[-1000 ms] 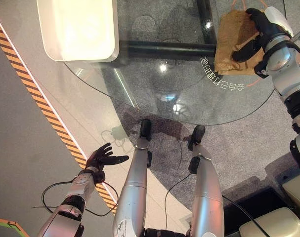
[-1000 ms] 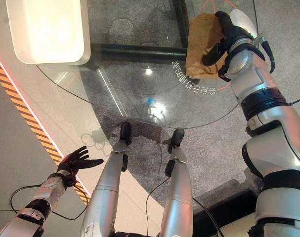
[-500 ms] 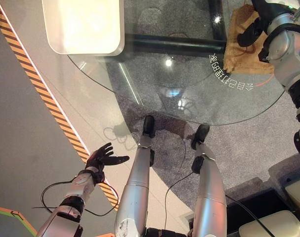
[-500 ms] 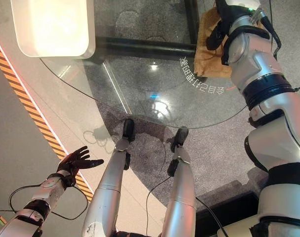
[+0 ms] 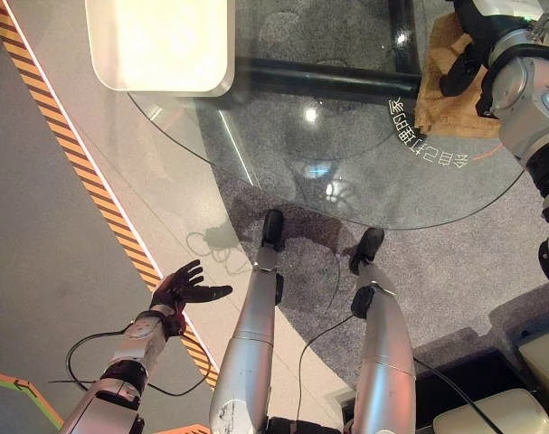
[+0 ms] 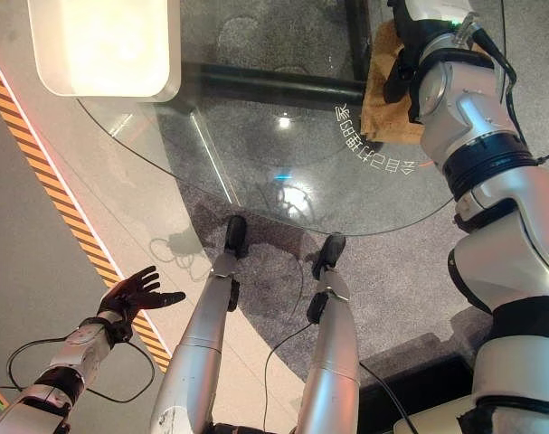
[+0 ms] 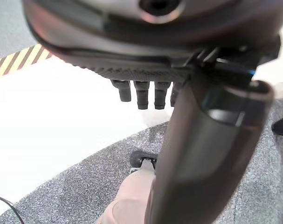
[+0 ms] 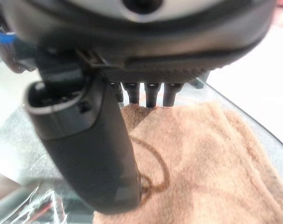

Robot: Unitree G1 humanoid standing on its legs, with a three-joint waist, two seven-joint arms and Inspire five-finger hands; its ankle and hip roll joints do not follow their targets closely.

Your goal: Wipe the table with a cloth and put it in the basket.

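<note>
The right robot hand (image 5: 461, 70) lies flat with straight fingers on the brown cloth (image 8: 202, 158), which is spread near the right edge of the round glass tabletop (image 5: 283, 154). The left robot hand (image 5: 185, 287) hangs low over the floor with its fingers spread open, holding nothing.

Brown terry cloth (image 8: 202, 158) lies spread flat, slightly rumpled, on the round glass table (image 5: 283, 136) near its far right edge. White basket (image 5: 161, 45) sits at the table's far left edge, well apart from the cloth.
</note>
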